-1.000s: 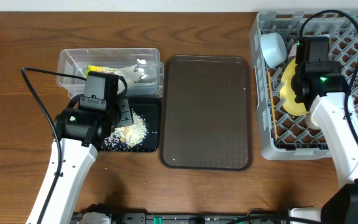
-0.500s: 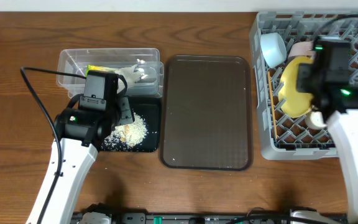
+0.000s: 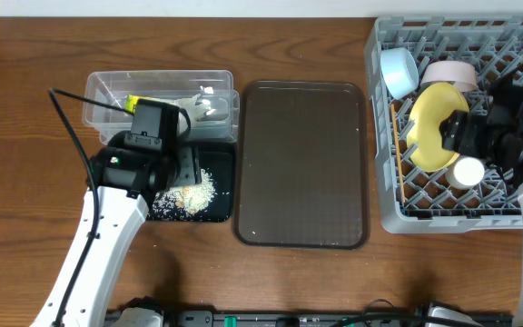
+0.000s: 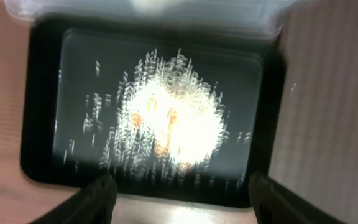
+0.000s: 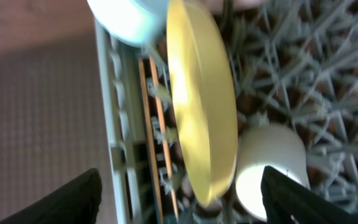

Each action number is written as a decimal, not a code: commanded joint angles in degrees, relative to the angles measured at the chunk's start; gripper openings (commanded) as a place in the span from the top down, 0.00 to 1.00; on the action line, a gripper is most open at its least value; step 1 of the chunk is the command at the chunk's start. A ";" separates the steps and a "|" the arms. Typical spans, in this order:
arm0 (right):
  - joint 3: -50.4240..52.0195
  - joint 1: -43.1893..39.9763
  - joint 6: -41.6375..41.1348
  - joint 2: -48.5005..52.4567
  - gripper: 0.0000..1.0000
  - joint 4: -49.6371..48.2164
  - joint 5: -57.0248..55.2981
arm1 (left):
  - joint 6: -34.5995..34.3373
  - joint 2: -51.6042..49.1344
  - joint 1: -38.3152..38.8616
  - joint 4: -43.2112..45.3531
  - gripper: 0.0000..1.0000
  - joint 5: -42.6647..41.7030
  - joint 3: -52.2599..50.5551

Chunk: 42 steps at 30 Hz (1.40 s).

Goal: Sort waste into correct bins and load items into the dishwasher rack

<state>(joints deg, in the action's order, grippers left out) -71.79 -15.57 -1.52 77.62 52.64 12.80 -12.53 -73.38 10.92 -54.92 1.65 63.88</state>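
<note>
My left gripper (image 3: 180,171) (image 4: 182,202) hovers open over the black tray (image 3: 219,162) (image 4: 42,93), which holds a heap of rice scraps (image 3: 193,191) (image 4: 173,124). Nothing is between its fingers. Behind the tray, the clear tub (image 3: 107,91) holds the yellow-green wrapper (image 3: 137,103) and white tissue (image 3: 200,109). My right gripper (image 3: 466,136) (image 5: 179,199) stands open over the grey dishwasher rack (image 3: 381,182). The yellow plate (image 3: 432,123) (image 5: 201,93) stands on edge there, free of the fingers. Also in the rack are the blue bowl (image 3: 398,71) (image 5: 129,15), pink bowl (image 3: 448,73), cup (image 3: 468,171) (image 5: 269,165) and chopsticks (image 3: 398,150) (image 5: 157,124).
A dark brown serving tray (image 3: 302,163) lies between the bins and the rack. The left arm's black cable (image 3: 71,123) loops over the table to the left of the tub. The rack's left wall (image 5: 107,112) stands beside the chopsticks.
My right gripper opened, let go of the yellow plate and drew back, leaving it upright in the rack. My left gripper opened wider over the black tray.
</note>
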 commanded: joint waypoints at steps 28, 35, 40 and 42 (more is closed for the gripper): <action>25.88 -0.63 -1.42 -42.69 0.01 2.12 -3.76 | 1.33 40.92 -0.24 -1.79 0.11 -0.98 -10.03; 25.88 -0.63 -1.44 -42.69 0.01 4.33 -3.76 | 1.33 40.92 -0.24 -1.79 0.10 -0.98 -10.03; 25.88 -0.63 -1.33 -42.71 0.01 5.11 -3.85 | 1.33 40.92 -0.24 -1.79 0.10 -0.98 -10.03; 25.88 -0.63 -0.96 -42.71 0.01 5.44 -5.35 | 1.33 40.92 -0.24 -1.79 0.10 -0.98 -10.03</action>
<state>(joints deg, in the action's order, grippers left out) -46.33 -15.57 -2.39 35.11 57.87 8.93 -11.73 -32.51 10.92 -56.69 0.40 54.35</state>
